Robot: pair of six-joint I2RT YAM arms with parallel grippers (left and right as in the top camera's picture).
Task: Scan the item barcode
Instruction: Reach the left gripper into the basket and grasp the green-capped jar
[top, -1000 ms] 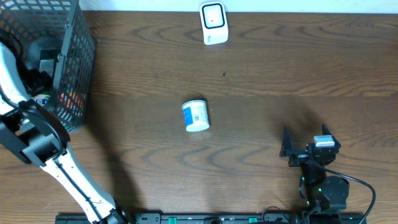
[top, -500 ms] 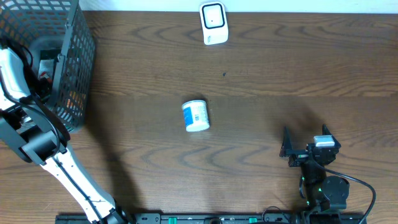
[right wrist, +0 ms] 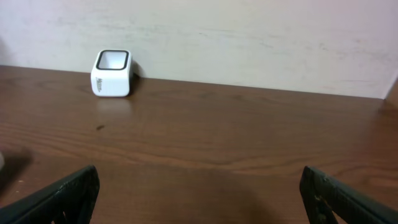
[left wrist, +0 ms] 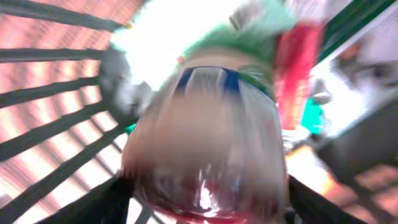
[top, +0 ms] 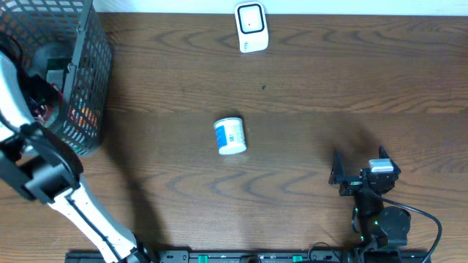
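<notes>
My left gripper [left wrist: 205, 202] is down inside the black wire basket [top: 91, 66] at the table's far left. A blurred rounded item [left wrist: 205, 124], pale with a blue band and a red lower edge, fills the gap between its dark fingers [left wrist: 115, 202]. Blur hides whether the fingers press on it. The white barcode scanner [top: 251, 27] stands at the far edge of the table and also shows in the right wrist view, scanner [right wrist: 112, 73]. My right gripper [top: 333, 168] is held above the table at the front right, open and empty [right wrist: 198, 180].
A white and blue can [top: 230, 136] lies on its side mid-table. Other packets, green, red and teal, crowd the basket around the item [left wrist: 298, 68]. The basket wall's black wires [left wrist: 56, 124] run close on the left. A pale wall backs the table [right wrist: 249, 37].
The left arm has risen slightly within the basket. Its fingers have drawn in around the item. The right arm and the can have not moved.
</notes>
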